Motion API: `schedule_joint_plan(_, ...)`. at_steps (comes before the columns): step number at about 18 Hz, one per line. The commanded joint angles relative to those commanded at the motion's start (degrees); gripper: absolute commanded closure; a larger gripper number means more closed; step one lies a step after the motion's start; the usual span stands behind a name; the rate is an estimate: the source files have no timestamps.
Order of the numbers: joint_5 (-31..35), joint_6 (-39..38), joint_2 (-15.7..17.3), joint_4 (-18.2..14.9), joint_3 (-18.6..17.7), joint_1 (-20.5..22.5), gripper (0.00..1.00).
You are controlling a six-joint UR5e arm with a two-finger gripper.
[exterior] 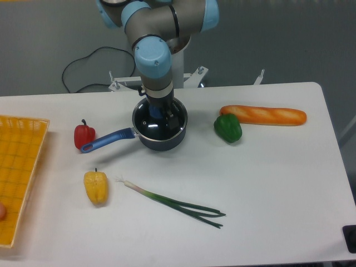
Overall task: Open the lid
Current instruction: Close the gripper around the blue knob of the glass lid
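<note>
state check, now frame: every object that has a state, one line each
lid: closed, seated on the saucepan
saucepan: upright on the table, covered, blue handle pointing left
gripper: down at the lid's knob, open or shut cannot be told
basket: flat at the left edge, mostly bare

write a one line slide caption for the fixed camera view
UR5e gripper lowered onto the blue knob of the glass lid covering a blue-handled saucepan, vegetables and a baguette around it.
</note>
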Motion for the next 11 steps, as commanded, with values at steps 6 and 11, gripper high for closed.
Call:
schedule_joint_plan(6, 0.1, 0.4, -0.4, 0.0, -0.1, -0.4, 0.0)
schedule_joint_plan(11, -0.1, 0.5, -0.5, -0.1, 0.4, -0.4, 0.0)
